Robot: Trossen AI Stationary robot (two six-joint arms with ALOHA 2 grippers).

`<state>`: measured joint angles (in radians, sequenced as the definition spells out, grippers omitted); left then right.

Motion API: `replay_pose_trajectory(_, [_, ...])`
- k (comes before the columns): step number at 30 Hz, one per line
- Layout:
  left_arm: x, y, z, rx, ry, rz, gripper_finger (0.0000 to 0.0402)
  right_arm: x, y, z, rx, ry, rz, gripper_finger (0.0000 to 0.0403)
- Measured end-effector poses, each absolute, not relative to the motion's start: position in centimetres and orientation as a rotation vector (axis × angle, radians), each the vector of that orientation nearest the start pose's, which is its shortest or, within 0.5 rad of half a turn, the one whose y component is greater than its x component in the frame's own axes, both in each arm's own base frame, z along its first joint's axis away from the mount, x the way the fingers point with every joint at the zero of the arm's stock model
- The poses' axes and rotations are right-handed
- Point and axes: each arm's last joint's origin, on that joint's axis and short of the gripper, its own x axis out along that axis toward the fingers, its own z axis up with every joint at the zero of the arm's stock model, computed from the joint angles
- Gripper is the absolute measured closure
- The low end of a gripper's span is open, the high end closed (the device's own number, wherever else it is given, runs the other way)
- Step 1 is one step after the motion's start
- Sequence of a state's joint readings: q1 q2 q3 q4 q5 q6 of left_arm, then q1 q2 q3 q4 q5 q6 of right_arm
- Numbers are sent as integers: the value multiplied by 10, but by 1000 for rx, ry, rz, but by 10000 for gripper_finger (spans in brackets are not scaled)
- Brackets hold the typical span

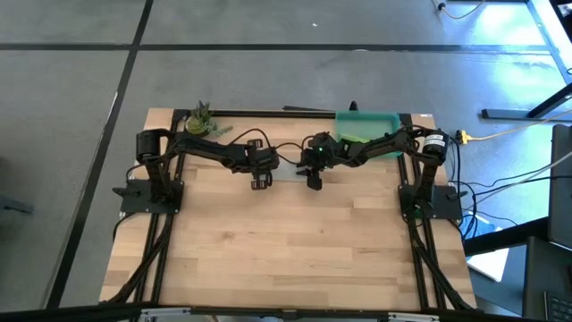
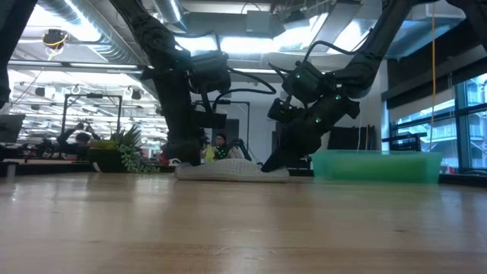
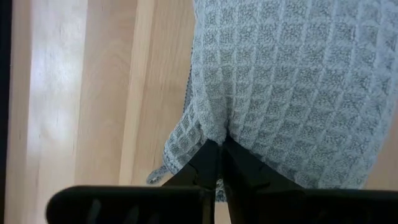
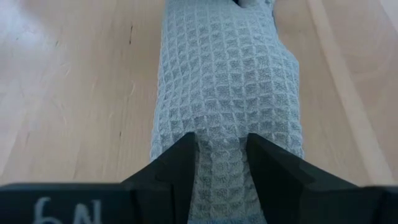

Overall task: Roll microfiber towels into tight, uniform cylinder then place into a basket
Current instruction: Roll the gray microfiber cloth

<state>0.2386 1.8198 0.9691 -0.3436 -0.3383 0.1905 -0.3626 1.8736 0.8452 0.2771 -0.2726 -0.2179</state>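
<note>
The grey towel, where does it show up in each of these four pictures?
High view: grey towel between the two grippers, mid-table.
Low view: flat pale strip under both arms.
Left wrist view: fills the right side of the frame.
Right wrist view: centre.
Shared landmark: the wooden table.

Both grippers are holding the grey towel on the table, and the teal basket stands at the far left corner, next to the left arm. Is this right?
Not quite. The basket stands at the far right corner, beside the right arm, as the high view shows. Only one gripper is holding the towel: the left gripper pinches the edge of the grey towel, and the right gripper is part open over its end, on the table.
</note>
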Motion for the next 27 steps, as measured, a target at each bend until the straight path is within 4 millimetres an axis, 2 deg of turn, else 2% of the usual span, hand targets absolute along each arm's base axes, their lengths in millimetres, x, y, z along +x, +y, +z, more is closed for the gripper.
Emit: replay_pose_trajectory(27, [317, 86, 127, 222, 1238, 383, 388, 327, -116, 112, 26, 717, -7, 256])
